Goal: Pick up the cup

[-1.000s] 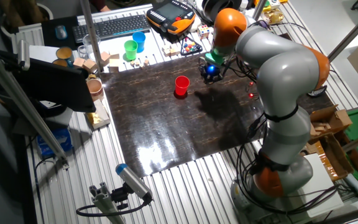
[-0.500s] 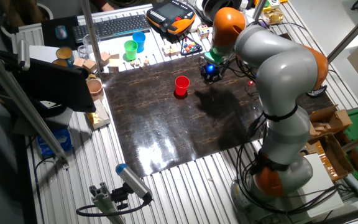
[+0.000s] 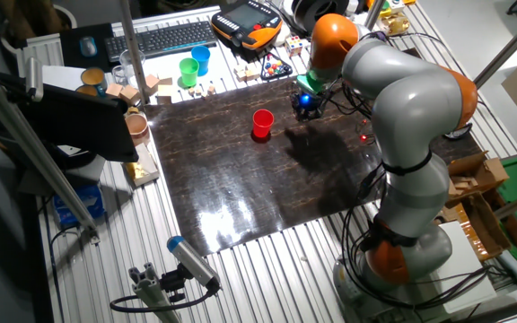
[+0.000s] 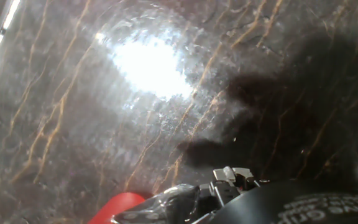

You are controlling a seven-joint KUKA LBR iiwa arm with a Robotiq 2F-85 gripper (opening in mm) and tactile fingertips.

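The red cup [image 3: 262, 123] stands upright and alone on the dark, glossy tabletop [image 3: 240, 188], with bare surface all round it. The pincer [image 3: 308, 104] hangs to its right, apart from it, near the tabletop's far edge; whether it is released or clenched cannot be told. Beyond that edge sit a green cup [image 3: 188, 71] and a blue cup [image 3: 201, 59], just beside each other, with a keyboard [image 3: 160, 39] behind them and small wooden blocks [image 3: 139, 90] to the left. In the hand view a sliver of the red cup [image 4: 118, 208] shows at the bottom edge, and glare lies on the marbled surface.
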